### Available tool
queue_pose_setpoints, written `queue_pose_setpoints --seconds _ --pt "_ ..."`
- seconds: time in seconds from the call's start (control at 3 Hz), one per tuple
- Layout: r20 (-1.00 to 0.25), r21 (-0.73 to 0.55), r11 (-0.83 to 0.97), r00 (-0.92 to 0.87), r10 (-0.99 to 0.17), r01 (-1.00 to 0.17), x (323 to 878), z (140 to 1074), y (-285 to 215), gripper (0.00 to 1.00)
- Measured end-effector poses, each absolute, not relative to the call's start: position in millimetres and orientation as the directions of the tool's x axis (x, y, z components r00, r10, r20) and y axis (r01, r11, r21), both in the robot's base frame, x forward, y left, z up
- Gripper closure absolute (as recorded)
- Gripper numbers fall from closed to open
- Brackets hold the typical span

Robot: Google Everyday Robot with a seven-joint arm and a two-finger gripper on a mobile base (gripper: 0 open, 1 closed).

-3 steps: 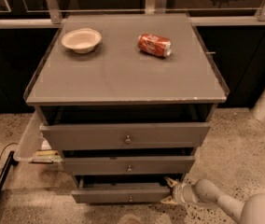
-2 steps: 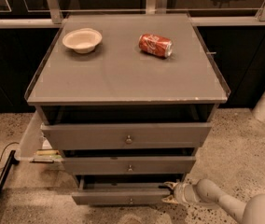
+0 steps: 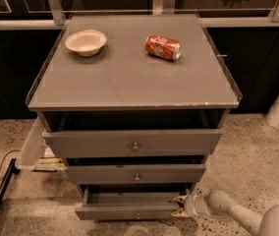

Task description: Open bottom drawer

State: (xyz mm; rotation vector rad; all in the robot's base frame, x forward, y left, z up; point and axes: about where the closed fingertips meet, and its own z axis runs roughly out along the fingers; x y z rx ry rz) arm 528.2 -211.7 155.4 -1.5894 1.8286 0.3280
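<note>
Smack in the middle sits a grey cabinet (image 3: 51, 127) with three drawers. Its tabletop (image 3: 129, 80) is the biggest flat bit. Lowest down, nearest the floor, the bottom drawer (image 3: 115, 211) stands partly open with its plain grey inside showing. A pale arm (image 3: 237, 214) reaches in from the near right, and the end effector (image 3: 180, 206) sits against the right end of that drawer's front; can't tell if it's wide or narrow. On the tabletop, a white bowl (image 3: 86, 42) is at the back, left of centre, and a red soda can (image 3: 163, 47) lies on its side at the back, right of centre, well apart. A small round knob (image 3: 138, 215) sits mid-front.
</note>
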Motion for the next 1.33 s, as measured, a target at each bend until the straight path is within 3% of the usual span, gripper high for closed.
queue_pose_setpoints --seconds 0.67,1.33 --pt "-0.635 -0.233 0.226 -0.028 -0.772 -0.946 518.7 157.8 -213.1 1.00" --pt "-0.635 -0.233 0.226 -0.028 -0.772 -0.946 518.7 157.7 -213.0 0.58"
